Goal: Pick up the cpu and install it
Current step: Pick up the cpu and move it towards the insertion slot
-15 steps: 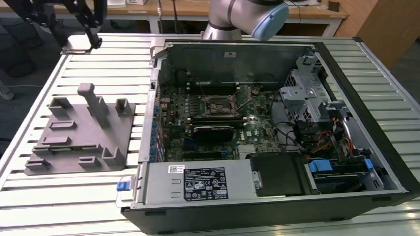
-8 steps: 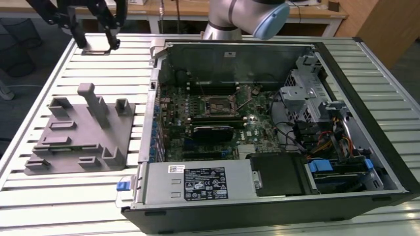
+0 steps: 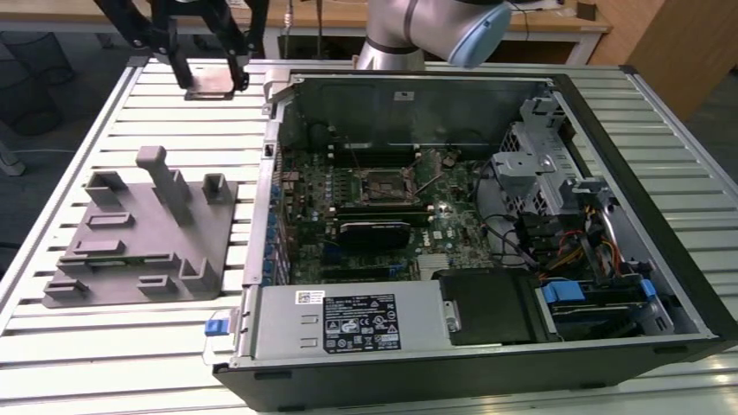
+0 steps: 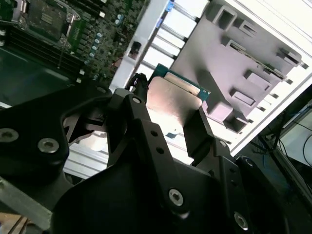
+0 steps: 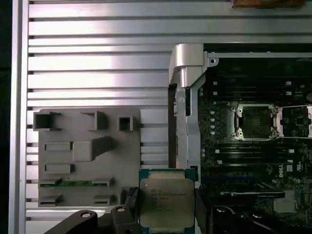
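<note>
One grey tray (image 3: 127, 259) sits on the slatted worktop (image 3: 69, 363) at the exterior view's left. Up behind it the claw (image 3: 213, 79) hangs above the worktop, pinching the cpu (image 3: 213, 90) flat between its fingers. Right of both lies the open computer case (image 3: 403, 112), with the motherboard socket (image 3: 381, 183) inside.

a grey plastic tray (image 3: 127, 251) lies on the slatted table (image 3: 150, 121) beside an open computer case (image 3: 461, 372).

silvery cpu (image 5: 165, 204), black claw (image 3: 213, 76), grey tray (image 5: 85, 151)
</note>
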You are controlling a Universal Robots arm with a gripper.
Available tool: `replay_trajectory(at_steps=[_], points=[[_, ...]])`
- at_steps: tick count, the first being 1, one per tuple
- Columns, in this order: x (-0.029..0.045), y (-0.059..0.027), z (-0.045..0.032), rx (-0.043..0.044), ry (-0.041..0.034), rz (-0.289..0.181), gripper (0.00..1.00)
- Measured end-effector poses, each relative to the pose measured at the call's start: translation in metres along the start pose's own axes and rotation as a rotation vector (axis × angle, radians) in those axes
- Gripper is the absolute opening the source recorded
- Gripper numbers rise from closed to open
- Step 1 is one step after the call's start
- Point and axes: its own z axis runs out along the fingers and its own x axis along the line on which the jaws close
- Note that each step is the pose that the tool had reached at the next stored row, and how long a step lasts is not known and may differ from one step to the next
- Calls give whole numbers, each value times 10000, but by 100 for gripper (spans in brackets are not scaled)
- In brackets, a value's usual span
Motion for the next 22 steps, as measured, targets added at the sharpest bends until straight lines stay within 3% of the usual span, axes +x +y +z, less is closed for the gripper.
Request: replay_trajectory(at_steps=[12,13,22], points=[[-538,12,41,0,1,0,54],[-678,14,52,2,1,-1,54],[-972,23,84,1,1,-1,54]])
